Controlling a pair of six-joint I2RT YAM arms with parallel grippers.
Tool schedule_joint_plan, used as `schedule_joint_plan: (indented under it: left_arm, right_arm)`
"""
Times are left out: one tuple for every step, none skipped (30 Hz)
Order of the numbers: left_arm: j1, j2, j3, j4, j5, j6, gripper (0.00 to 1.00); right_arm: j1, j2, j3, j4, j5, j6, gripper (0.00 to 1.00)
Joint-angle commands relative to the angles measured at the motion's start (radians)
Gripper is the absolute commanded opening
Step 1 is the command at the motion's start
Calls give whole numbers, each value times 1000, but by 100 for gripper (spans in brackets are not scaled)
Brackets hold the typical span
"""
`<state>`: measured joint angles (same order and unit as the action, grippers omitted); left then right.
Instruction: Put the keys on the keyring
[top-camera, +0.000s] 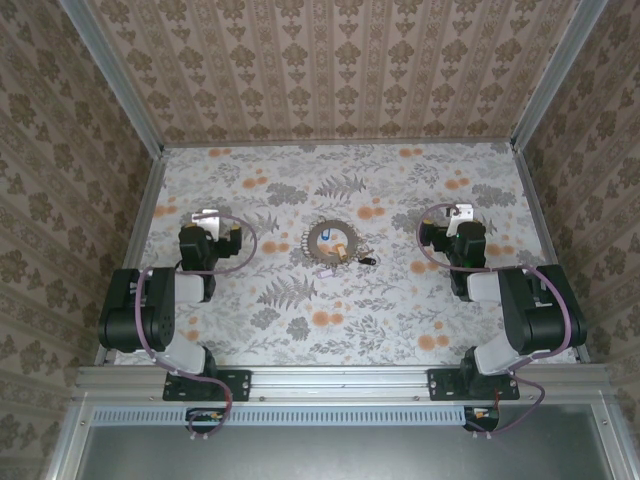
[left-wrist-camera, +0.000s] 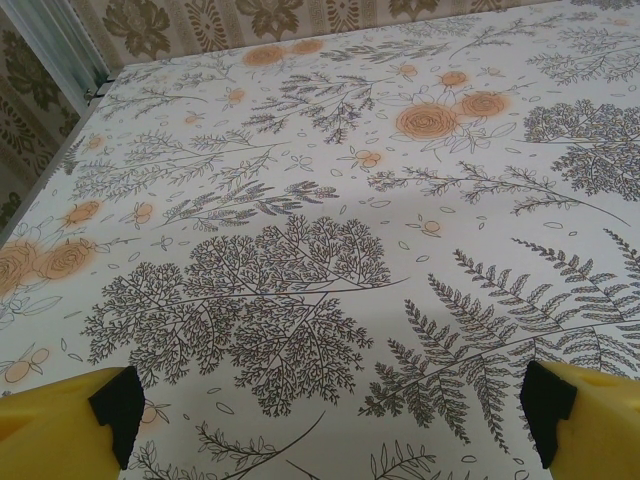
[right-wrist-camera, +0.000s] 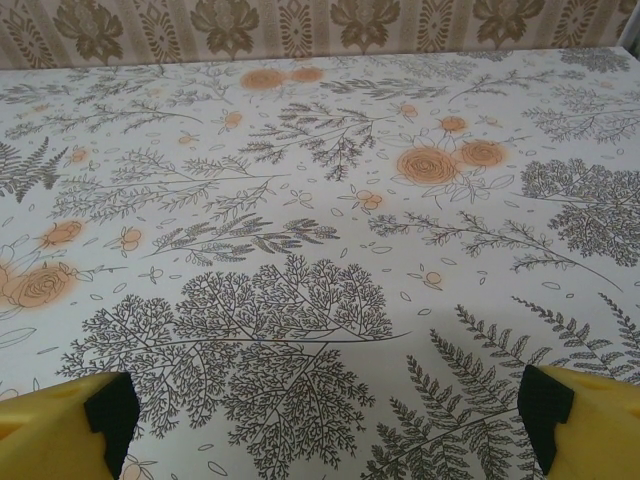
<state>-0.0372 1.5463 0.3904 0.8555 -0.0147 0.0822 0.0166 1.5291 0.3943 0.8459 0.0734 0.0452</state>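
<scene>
The keyring (top-camera: 330, 243), a dark toothed hoop, lies flat at the middle of the floral table. A brassy key (top-camera: 342, 250), apart from a blue bit up and left of it, rests inside the hoop near its lower right rim. Just outside that rim lies a key with a black head (top-camera: 367, 260). My left gripper (top-camera: 207, 218) stands left of the ring and my right gripper (top-camera: 458, 213) right of it, both well apart from it. In the left wrist view the left gripper (left-wrist-camera: 332, 415) is open, yellow fingertips (left-wrist-camera: 50, 430) wide over bare cloth. The right gripper (right-wrist-camera: 328, 408) is open too, nothing between its fingertips (right-wrist-camera: 590, 420).
Patterned walls enclose the table on three sides, with aluminium posts (top-camera: 110, 75) at the back corners. A metal rail (top-camera: 340, 382) runs along the near edge by the arm bases. Purple cables loop beside each wrist. Orange flower prints dot the cloth (top-camera: 330, 318).
</scene>
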Motion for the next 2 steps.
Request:
schedule_joint_plan:
  left_arm:
    - [10, -10, 14, -3, 3, -18, 100]
    - [11, -10, 14, -3, 4, -18, 100]
  right_arm:
    - [6, -4, 10, 10, 16, -13, 100]
    - [9, -2, 10, 13, 26, -13, 100]
